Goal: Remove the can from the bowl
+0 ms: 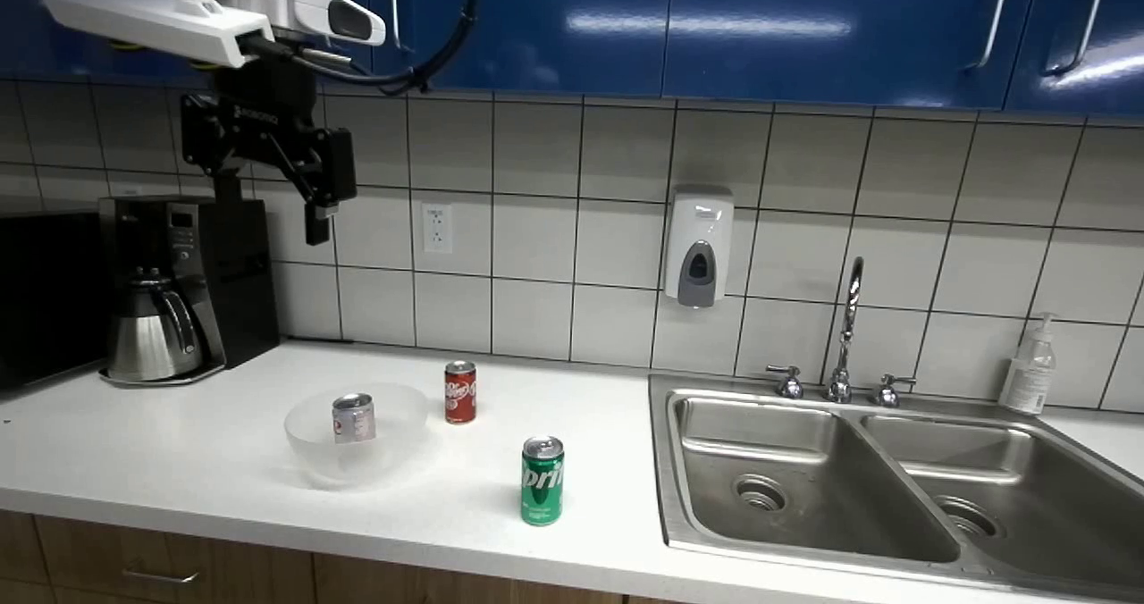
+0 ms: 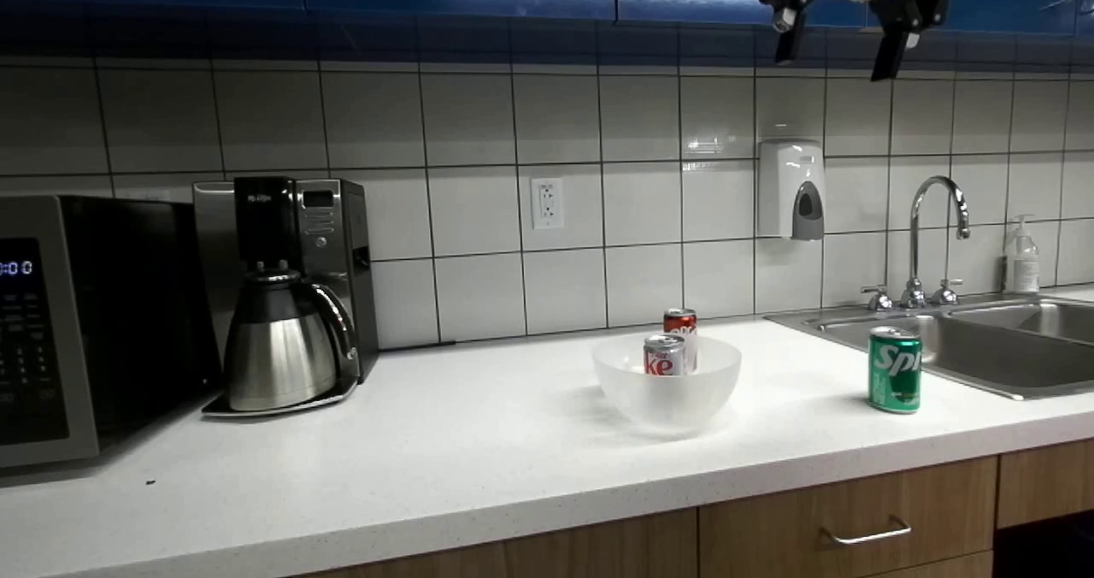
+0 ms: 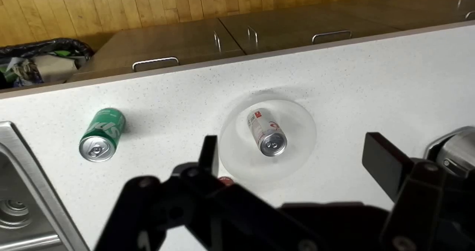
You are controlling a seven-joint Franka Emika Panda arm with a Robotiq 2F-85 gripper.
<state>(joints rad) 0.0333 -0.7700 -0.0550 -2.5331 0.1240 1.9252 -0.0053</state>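
Note:
The silver-grey can with red lettering stands upright in the translucent white bowl. The can shows in both exterior views (image 1: 354, 420) (image 2: 664, 356) and in the wrist view (image 3: 264, 130). The bowl also shows in both exterior views (image 1: 357, 468) (image 2: 668, 405) and in the wrist view (image 3: 300, 139); its wall veils the can's lower part in the exterior views. My gripper is open and empty, high above the counter and apart from can and bowl, in both exterior views (image 1: 273, 204) (image 2: 838, 55). In the wrist view the gripper's fingers (image 3: 293, 152) are wide apart, with the can beyond them.
A red can (image 1: 460, 394) stands behind the bowl, mostly hidden by a finger in the wrist view. A green can (image 1: 542, 483) stands nearer the sink (image 1: 666, 461). A coffee maker (image 2: 286, 304) and a microwave (image 2: 128, 321) stand at the counter's other end. Blue cabinets (image 1: 536, 23) hang above.

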